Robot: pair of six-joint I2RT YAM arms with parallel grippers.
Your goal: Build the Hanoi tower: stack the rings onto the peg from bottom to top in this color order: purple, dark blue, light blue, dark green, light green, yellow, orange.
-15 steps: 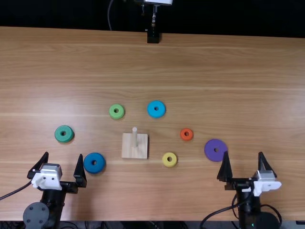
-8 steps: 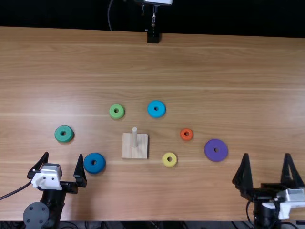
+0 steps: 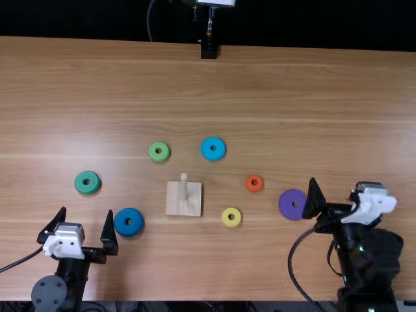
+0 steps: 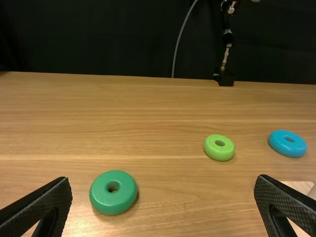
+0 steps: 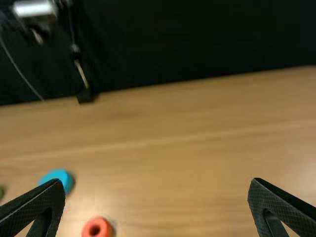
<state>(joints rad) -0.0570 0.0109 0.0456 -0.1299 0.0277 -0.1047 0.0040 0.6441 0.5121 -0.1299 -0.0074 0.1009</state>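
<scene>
My left gripper (image 3: pixel 87 211) stands open beside the dark blue ring (image 3: pixel 121 226); in its wrist view the gripper (image 4: pixel 163 178) has nothing between its fingers, with the dark green ring (image 4: pixel 101 198) beyond. My right gripper (image 3: pixel 335 185), by the purple ring (image 3: pixel 286 197), partly overlaps that ring's right edge from above. The right wrist view also has this gripper (image 5: pixel 156 181) open and holding nothing. A bare peg (image 3: pixel 184 187) rises from a square wooden base (image 3: pixel 175 203). Around it lie light blue (image 3: pixel 206 152), light green (image 3: pixel 153 155), yellow (image 3: pixel 225 221) and orange (image 3: pixel 248 186) rings.
The wooden table (image 3: pixel 312 91) stretches behind the rings. A black stand (image 3: pixel 208 51) is at its far edge. A dark cable curves beside the right arm, near the table's front edge.
The right arm first swung right and toward the front edge, away from the purple ring, then came forward and left, back beside it. The left arm and rings have kept still.
</scene>
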